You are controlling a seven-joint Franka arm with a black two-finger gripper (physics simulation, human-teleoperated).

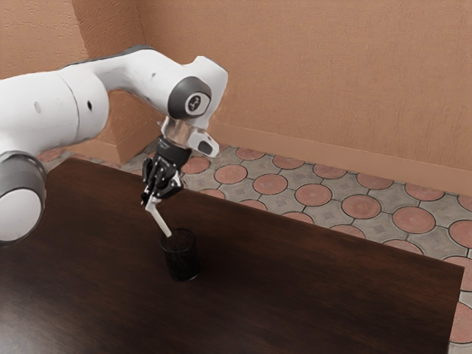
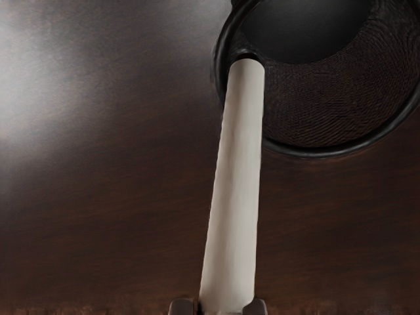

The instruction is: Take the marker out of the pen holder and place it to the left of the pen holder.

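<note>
Left of centre in the exterior view, the hand is closed to the marker's width, pinching the pale marker by its upper end, the lower end slanting to the mouth of the pen holder. Best draw it out along that slant, grip steady, until its tip surely clears the rim; swinging sideways sooner could tip the holder.
</note>
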